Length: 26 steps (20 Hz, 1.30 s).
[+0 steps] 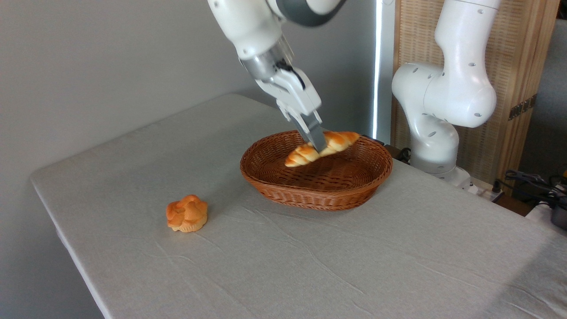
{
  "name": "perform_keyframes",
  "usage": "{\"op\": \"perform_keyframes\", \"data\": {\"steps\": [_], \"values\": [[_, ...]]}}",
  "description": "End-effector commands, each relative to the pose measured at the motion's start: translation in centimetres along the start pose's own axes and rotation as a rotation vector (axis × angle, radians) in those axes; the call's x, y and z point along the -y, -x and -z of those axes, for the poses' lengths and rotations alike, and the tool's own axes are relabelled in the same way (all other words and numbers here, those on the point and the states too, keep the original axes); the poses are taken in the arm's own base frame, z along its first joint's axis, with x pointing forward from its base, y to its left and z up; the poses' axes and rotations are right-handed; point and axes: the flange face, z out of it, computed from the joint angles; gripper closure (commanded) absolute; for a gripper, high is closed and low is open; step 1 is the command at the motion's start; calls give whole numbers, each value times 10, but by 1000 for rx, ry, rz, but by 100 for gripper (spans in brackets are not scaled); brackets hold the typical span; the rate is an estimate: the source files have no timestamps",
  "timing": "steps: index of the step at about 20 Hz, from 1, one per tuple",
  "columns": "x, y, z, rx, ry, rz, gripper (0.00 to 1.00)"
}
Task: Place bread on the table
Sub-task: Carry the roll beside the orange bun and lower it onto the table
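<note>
Fixed camera: the arm reaches down from the upper left of the frame, and the gripper (318, 144) sits over the brown oval wicker basket (283, 188), its fingers (312, 130) pinching the bread (337, 141) near the loaf's middle. The bread is a braided, golden-orange loaf with pale creases; it is tilted, the right end higher and level with the far rim of the basket, the left end lower and pointing toward the basket floor. Whether the lower end touches the weave cannot be told. The basket rests on the table (398, 266), toward the far edge, on a light grey, slightly wrinkled cloth. A small flower-shaped orange bun (187, 214) lies on the cloth to the left of the basket, well apart from it and nearer the table's left edge. The robot base (436, 128) stands behind the table at the right, in front of a wooden screen (522, 75). Cables (529, 181) lie at the far right
</note>
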Motion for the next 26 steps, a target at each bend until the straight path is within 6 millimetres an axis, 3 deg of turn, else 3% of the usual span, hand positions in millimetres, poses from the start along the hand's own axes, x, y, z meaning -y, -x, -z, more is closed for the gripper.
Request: {"op": "perform_keyframes", "data": {"steps": [1,4,8,9,11,12,13,17,26], "values": [[45,-9,47,-93,-46,10,88],[79,-29,56,-231,-151,31,84],[121,-61,42,-353,-255,47,72],[131,-67,38,-382,-282,53,62],[137,-75,25,-376,-304,44,28],[136,-77,14,-347,-303,33,4],[133,-79,6,-329,-297,23,0],[112,-96,-25,-276,-254,-30,0],[118,-85,-6,-292,-297,-22,0]]}}
